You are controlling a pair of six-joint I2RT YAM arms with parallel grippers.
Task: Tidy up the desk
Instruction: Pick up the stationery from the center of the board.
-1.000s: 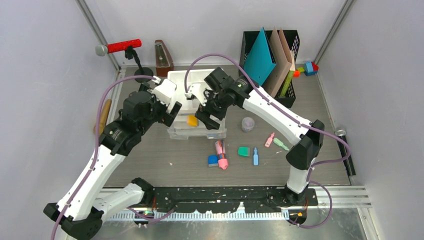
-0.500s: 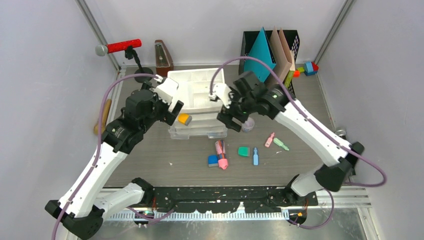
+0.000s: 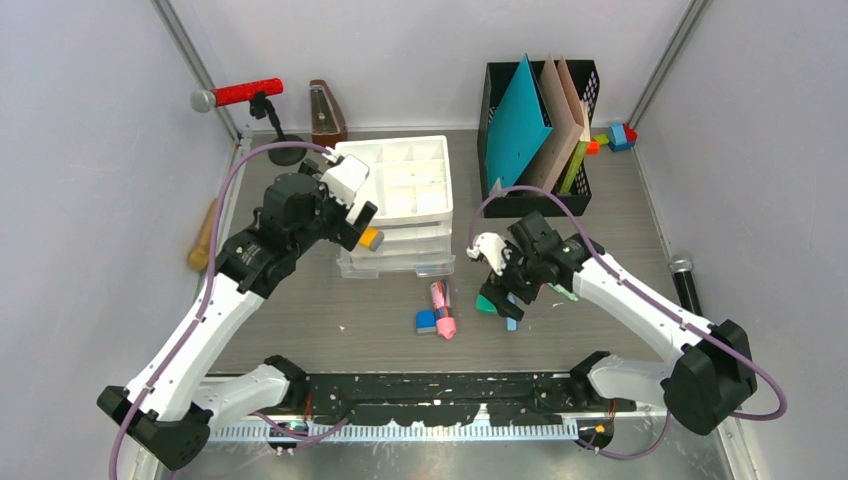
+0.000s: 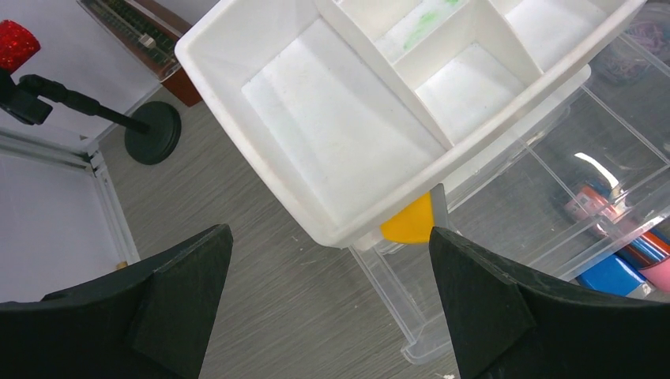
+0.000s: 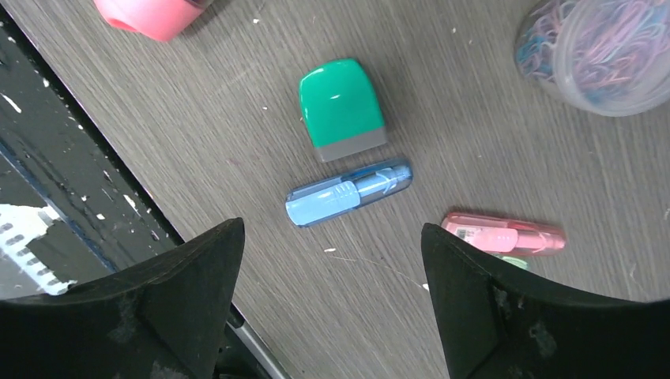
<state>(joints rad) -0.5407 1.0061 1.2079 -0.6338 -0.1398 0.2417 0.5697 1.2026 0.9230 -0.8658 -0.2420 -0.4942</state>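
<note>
While its two black fingers (image 5: 182,316) stand wide apart with nothing between them, the right gripper (image 5: 332,300) hangs above the desk (image 5: 237,134), over the right part of its near half. Just ahead of the gap lies a small blue pen (image 5: 348,192), and beyond it, close but apart, a green stamp (image 5: 341,106) with a grey base. A pink pen (image 5: 506,234) lies near the right finger, a scrap of pale green showing beneath it, and a clear tub of coloured clips (image 5: 600,51) stands farther off. The left gripper (image 4: 328,308) is likewise spread wide and holds nothing. It hovers at the near left corner of a white divided tray (image 4: 340,150), which sits on a clear plastic drawer unit (image 4: 506,237) around the middle of the desk. An orange piece (image 4: 411,221) shows just under that tray corner. Nearer the front edge, a pink highlighter (image 3: 442,312) and a blue block (image 3: 426,320) lie touching. Toward the far right corner a black file rack (image 3: 500,100) holds a teal folder (image 3: 520,115) and brown ones, with toy blocks (image 3: 615,135) beside it. At the far left corner stand a red microphone (image 3: 240,93) on a stand and a wooden metronome (image 3: 326,115). A wooden handle (image 3: 203,235) lies off the left edge, and a black microphone (image 3: 685,285) off the right edge.
</note>
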